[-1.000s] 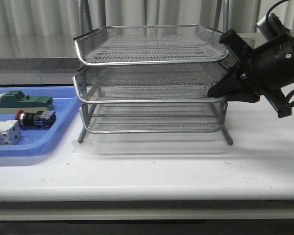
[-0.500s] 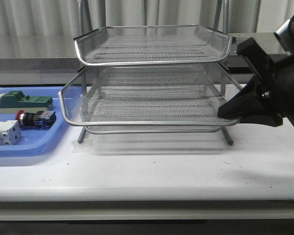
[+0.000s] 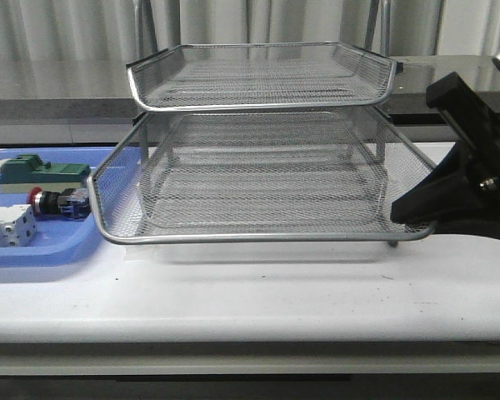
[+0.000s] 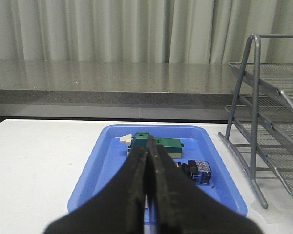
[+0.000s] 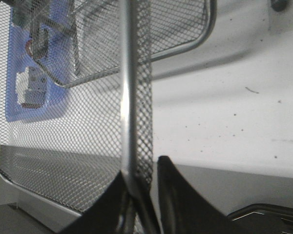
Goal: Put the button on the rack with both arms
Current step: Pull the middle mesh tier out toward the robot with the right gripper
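The rack (image 3: pixel 258 125) has changed most: its middle tier, less far out a second ago, now juts well toward the near table edge, drawn out by the right gripper (image 3: pixel 417 218), whose fingers pinch the tier's right front rim. That likely opens a landing spot for the button. The blue tray (image 3: pixel 33 250) at far left holds a green block (image 3: pixel 43 172), a white-grey block (image 3: pixel 4 225) and the button (image 3: pixel 60 202), untouched. The left gripper (image 4: pixel 149 195) hovers with fingers pressed together, empty.

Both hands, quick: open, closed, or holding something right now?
Left hand: closed, holding nothing.
Right hand: closed on the rim of the rack's pulled-out middle tray.
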Controlling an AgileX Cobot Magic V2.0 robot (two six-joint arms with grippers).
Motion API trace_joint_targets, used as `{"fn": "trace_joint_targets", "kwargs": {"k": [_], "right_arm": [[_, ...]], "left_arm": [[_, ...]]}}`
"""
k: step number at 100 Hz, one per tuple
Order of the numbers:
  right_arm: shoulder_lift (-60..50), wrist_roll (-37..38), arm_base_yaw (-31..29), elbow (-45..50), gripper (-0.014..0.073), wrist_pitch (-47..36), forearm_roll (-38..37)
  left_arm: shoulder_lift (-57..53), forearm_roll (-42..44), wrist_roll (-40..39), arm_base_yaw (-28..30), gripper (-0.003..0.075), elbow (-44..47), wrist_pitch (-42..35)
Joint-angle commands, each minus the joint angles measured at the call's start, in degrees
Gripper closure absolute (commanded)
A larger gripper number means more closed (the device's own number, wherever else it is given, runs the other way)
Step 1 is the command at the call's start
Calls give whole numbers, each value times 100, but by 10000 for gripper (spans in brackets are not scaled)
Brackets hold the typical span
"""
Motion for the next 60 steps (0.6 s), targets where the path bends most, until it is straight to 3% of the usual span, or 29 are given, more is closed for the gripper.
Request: {"fn": "trace_joint_targets", "kwargs": {"k": [1, 20, 48, 60], "right_arm": [[-263, -1, -24, -30, 362, -125, -180], [-618, -1, -24, -30, 136, -131, -290], [-1450, 133, -24, -30, 127, -162, -566], [-1886, 641, -24, -35, 127, -202, -1284]], "left_arm": [[-181, -56, -41, -37, 740, 264, -508], [-181, -56, -41, -37, 740, 264, -508], [-181, -56, -41, -37, 740, 264, -508], [-181, -56, -41, -37, 740, 264, -508]]}}
